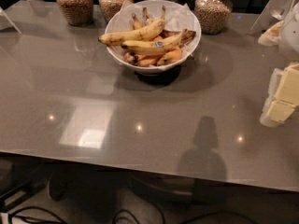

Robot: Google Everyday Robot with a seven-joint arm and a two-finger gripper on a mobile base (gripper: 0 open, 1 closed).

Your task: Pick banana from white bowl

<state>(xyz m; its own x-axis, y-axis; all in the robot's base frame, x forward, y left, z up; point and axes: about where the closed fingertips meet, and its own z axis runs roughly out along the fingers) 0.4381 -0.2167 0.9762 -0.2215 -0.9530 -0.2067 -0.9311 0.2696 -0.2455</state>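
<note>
Bananas lie heaped in the white bowl, which stands toward the back of the table, just in front of a row of glass jars. The topmost banana lies across the heap with its left end jutting out over the rim. A second banana with a blue sticker rests right below it, touching it. The gripper hangs at the right edge of the view, well apart from the bowl and cut off by the frame. Whether its jaws stand wide or narrow I cannot tell, and nothing shows as held in them. The chief risk, as I judge it, is the heap itself: the fruit overlap, so a closing grip on one could pinch its neighbour too, or a lift could drag others up and spill them over the rim. A grip near an end of the long curved fruit would likely let it swing or slide out. The white paper lining stands up along the back of the bowl and could be caught and pulled along. A low approach from the right would meet the bowl's wall and might push it across the glossy table or into the jars close behind. Too hard a squeeze could bruise the soft fruit.
</note>
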